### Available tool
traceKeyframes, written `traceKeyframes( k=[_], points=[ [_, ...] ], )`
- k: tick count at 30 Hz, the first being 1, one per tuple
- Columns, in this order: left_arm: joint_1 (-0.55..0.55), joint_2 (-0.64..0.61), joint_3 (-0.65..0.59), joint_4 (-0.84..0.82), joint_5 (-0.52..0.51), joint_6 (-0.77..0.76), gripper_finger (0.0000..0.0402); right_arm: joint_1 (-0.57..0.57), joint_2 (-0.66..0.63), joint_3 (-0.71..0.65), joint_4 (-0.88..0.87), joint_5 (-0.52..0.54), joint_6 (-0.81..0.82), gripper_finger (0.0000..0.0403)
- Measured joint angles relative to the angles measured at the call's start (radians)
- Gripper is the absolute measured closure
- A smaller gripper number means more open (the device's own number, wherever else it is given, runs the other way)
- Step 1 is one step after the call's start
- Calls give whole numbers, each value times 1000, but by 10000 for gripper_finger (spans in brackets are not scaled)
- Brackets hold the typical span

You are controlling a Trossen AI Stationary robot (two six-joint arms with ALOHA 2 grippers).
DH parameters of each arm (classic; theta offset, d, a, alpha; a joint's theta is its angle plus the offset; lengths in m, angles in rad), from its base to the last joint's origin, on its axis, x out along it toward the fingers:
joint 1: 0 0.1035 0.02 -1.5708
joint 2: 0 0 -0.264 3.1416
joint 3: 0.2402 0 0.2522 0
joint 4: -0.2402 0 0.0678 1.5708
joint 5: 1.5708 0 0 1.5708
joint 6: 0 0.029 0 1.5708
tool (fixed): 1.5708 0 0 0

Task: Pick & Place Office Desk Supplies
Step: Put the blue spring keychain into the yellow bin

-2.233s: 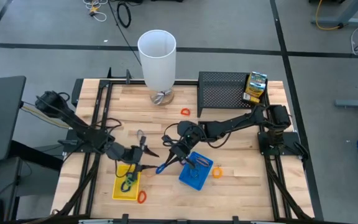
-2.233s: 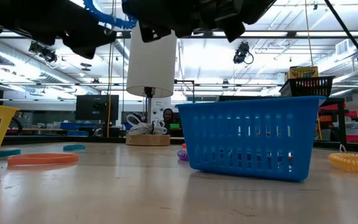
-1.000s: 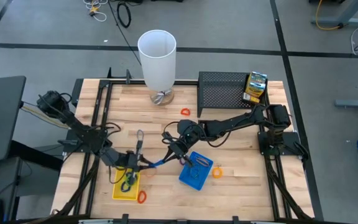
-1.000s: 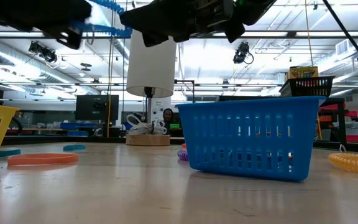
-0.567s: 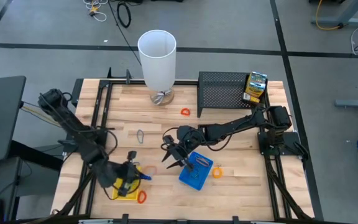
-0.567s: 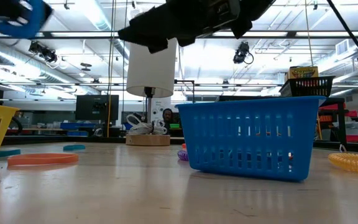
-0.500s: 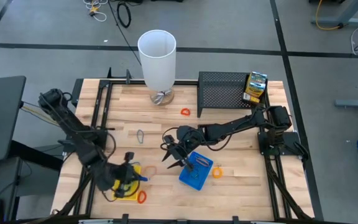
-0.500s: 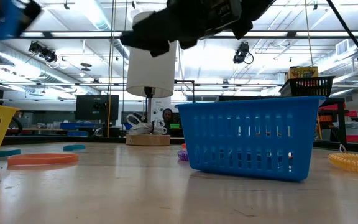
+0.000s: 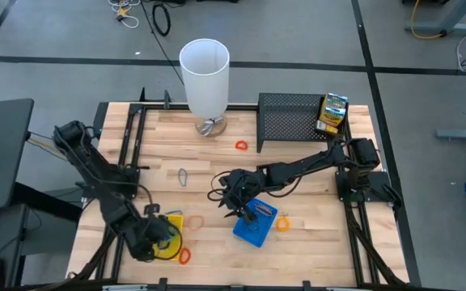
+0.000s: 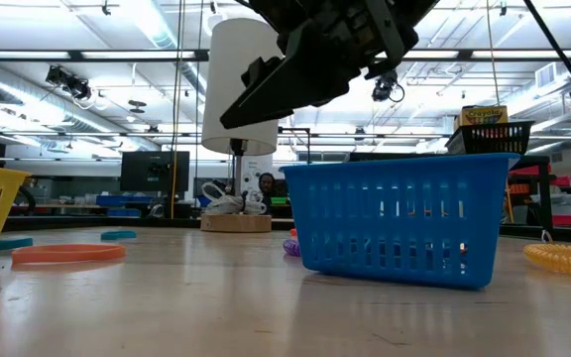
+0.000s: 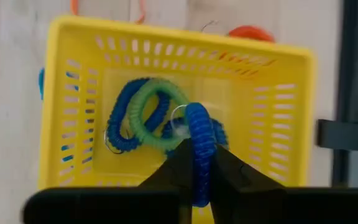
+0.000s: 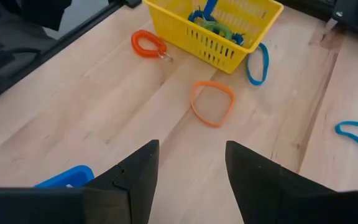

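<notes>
A yellow tray point(image 11: 179, 106) stands at the table's near left and holds a blue coil loop and a green one point(image 11: 151, 115). My left gripper point(image 11: 195, 177) hangs over it, pointing steeply down, shut on another blue coil loop point(image 11: 197, 134); in the high view the gripper point(image 9: 157, 234) covers part of the tray point(image 9: 172, 222). My right gripper point(image 12: 188, 180) stands open with nothing between its fingers, above the table just left of the blue tray point(image 9: 255, 223). A thin orange loop point(image 12: 212, 102) lies flat between the two trays. My left gripper pinches the blue coil loop between its two fingers, on a stretch of the coil point(image 11: 198, 158) at the loop's near end. The fingers come from above, slanting down. The loop reaches ahead of the fingers over the tray's coils; whether it touches them I cannot tell.
A tall white cylinder point(image 9: 205, 77) and a black mesh rack point(image 9: 291, 118) with a green-yellow box point(image 9: 333, 113) stand at the far edge. Loose loops lie about: orange point(image 9: 184, 255), red point(image 9: 241, 145), grey point(image 9: 183, 175), a yellow coil point(image 9: 283, 223), blue bands point(image 12: 258, 62).
The blue coil was stretched between both grippers. My right gripper has opened and let it go, then dipped slightly. My left gripper has carried the coil toward the table's near left, over the yellow tray, and has tipped and rolled from nearly level to pointing steeply down.
</notes>
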Motion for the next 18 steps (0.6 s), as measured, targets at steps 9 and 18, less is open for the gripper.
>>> traceKeyframes(
  k=[9,18],
  points=[
    [21,40,7,6,1,0,220,15,0,0,-2,18,7,211],
    [10,40,70,-55,-47,5,120,30,0,0,-9,23,12,211]
  ],
)
